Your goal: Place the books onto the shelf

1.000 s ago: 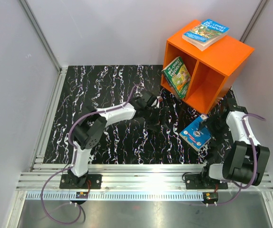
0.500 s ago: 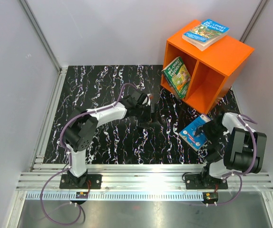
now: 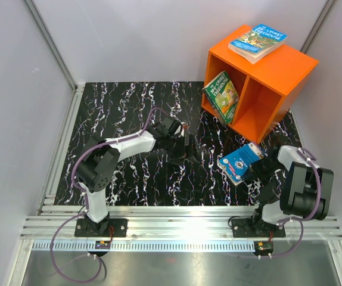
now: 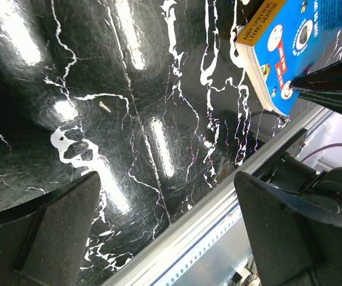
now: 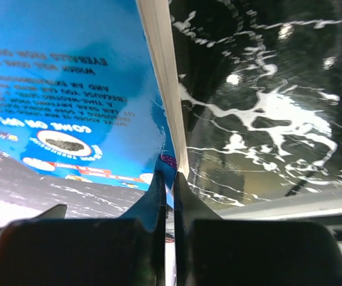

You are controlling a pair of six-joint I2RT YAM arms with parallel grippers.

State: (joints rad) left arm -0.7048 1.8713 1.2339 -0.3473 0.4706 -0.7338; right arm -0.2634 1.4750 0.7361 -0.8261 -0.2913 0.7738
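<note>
My right gripper (image 5: 167,179) is clamped on the edge of the blue book (image 3: 241,161), low over the table (image 3: 129,107) just in front of the orange shelf (image 3: 290,68). Left gripper (image 4: 165,232) is spread wide, holding nothing. Green book (image 3: 221,95) leans in the shelf's left compartment.

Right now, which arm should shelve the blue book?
Right. The right gripper is shut on the blue book's edge, near the shelf's open face. The left gripper is open and holds nothing.
</note>
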